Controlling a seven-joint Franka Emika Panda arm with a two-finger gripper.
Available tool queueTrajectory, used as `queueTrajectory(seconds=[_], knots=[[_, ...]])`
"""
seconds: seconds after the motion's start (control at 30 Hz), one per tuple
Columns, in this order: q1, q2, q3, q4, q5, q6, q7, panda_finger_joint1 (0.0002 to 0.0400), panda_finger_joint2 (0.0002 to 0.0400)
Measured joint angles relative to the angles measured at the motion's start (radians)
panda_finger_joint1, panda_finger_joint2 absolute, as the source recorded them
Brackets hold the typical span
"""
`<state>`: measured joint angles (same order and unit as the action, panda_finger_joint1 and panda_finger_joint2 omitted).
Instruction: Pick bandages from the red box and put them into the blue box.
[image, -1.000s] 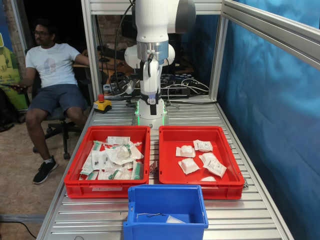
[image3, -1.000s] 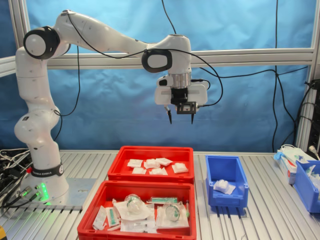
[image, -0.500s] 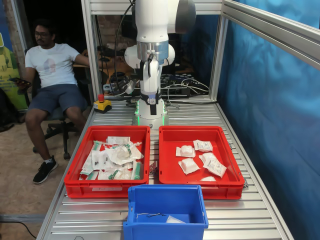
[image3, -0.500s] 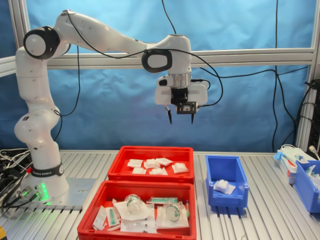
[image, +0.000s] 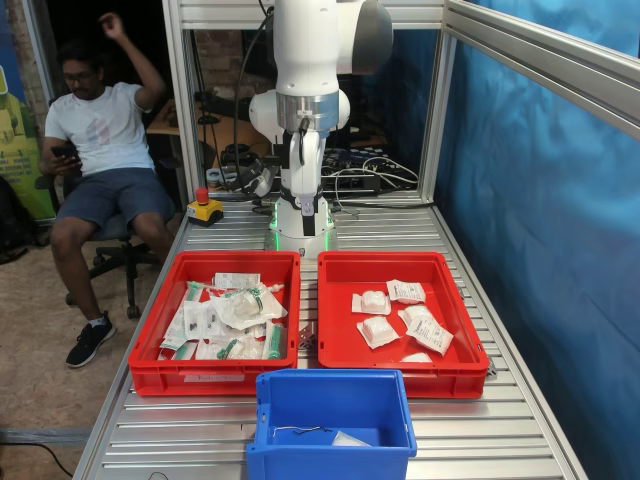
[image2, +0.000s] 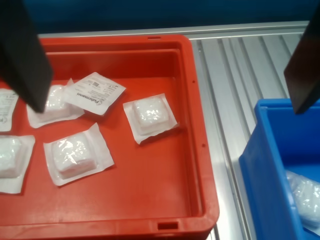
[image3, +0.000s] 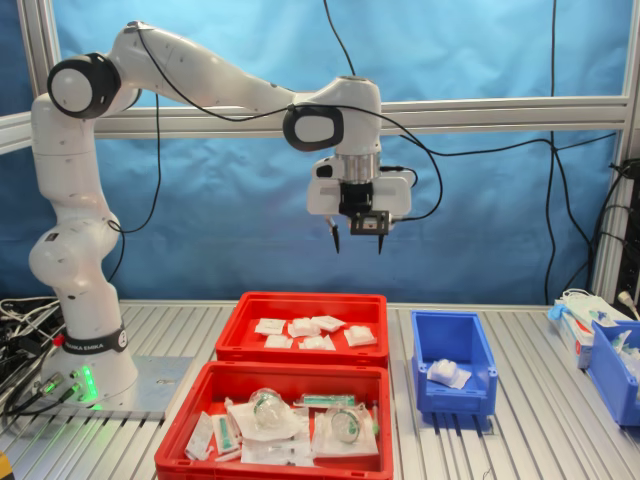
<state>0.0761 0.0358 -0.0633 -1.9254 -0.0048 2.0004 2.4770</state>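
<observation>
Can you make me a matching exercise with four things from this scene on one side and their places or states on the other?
Things:
1. pincer
2. blue box
3. red box
4. emergency stop button

Places or states:
A. holds several white bandages
B. open, high above the boxes
C. beside the robot base
D. holds one white packet

Pairs: 1-B, 2-D, 3-A, 4-C

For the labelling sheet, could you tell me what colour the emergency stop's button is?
Red, on a yellow housing; first exterior view.
</observation>
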Motion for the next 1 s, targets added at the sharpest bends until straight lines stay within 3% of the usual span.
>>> queueTrajectory(seconds=[0.23, 0.53, 0.8, 1.0], knots=[[0.024, 0.001, 0.001, -0.036, 0.0, 0.029, 0.0, 0.04, 0.04], [0.066, 0.014, 0.008, -0.107, 0.0, 0.157, 0.0, 0.04, 0.04], [0.108, 0.074, 0.013, -0.179, 0.0, 0.284, 0.0, 0.04, 0.04], [0.128, 0.116, 0.015, -0.198, 0.0, 0.324, 0.0, 0.04, 0.04]])
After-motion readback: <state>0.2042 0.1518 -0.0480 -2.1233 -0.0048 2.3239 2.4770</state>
